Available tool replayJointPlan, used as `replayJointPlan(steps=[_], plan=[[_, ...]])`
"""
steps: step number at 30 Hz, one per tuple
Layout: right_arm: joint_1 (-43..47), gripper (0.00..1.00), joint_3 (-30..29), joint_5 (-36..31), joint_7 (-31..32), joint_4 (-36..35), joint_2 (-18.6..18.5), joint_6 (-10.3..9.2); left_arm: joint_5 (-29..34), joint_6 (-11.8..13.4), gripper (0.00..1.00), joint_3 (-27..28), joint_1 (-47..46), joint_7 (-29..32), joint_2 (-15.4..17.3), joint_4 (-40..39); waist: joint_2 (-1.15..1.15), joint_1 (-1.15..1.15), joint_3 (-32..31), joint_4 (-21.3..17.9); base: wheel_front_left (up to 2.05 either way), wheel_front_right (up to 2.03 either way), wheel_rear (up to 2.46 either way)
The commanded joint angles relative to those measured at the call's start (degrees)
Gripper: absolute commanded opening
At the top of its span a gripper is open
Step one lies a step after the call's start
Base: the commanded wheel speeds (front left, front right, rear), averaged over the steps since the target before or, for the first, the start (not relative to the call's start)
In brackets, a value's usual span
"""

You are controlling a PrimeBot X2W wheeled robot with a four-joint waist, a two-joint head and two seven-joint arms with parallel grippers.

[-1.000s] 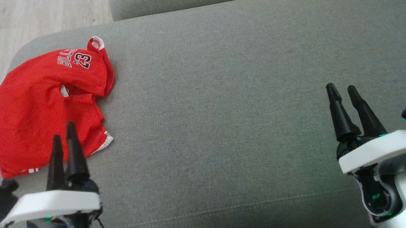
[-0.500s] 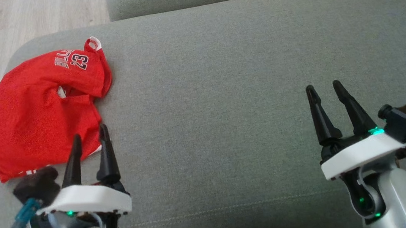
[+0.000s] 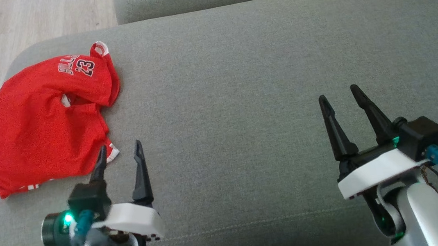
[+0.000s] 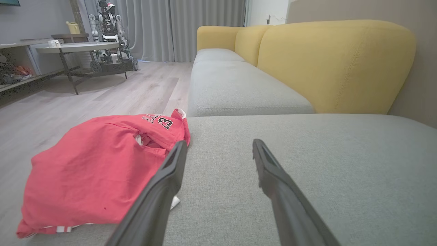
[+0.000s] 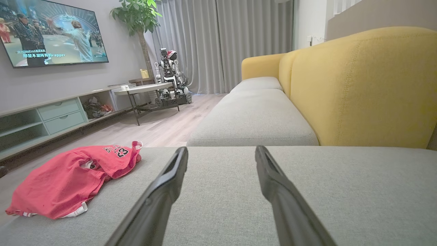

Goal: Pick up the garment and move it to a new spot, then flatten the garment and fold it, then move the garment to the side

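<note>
**Head view: garment at left, both end effectors spread**

Red garment (image 3: 43, 122) lies crumpled on the left end of the grey sofa cushion (image 3: 238, 75). "23" print at its far edge, white-striped hem nearest. Left end effector (image 3: 119, 146) sits just beside the hem's near right corner, fingers apart; contact cannot be told. Right end effector (image 3: 338, 93), fingers apart, is over bare cushion, well apart from the garment. Pale wood floor (image 3: 5, 23) at upper left.

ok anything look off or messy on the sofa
The red jersey lies crumpled at the left end of the grey seat cushion, bunched over itself rather than flat. The left pincer and right pincer stand open and empty.
</note>
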Motion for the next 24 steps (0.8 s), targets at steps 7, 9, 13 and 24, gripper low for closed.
replayJointPlan(steps=[7,9,13,24], plan=[[-2.5,1.0,2.7,-4.9,-2.0,-0.9,-0.3,0.0,5.6,4.3,1.0,-3.6,-4.9,-1.8,3.5,0.5,0.0,0.0,-0.2,0.1,0.0,0.0,0.0],[-2.6,1.0,3.0,-6.1,-2.3,-0.6,-0.3,0.0,6.3,5.4,1.0,-4.5,-5.2,-2.2,3.7,1.0,0.0,0.0,-0.2,0.1,0.0,0.0,0.0],[-2.7,1.0,3.0,-6.9,-3.0,-0.3,-0.3,0.0,6.1,7.0,1.0,-4.7,-5.3,-2.8,3.2,0.2,0.0,0.0,-0.2,0.2,0.0,0.0,0.0],[-3.2,1.0,2.8,-4.6,-4.9,3.3,-0.3,0.0,6.7,3.3,1.0,-0.8,-2.7,-4.7,0.3,-1.7,0.0,0.0,-0.4,0.3,0.0,0.0,0.0]])
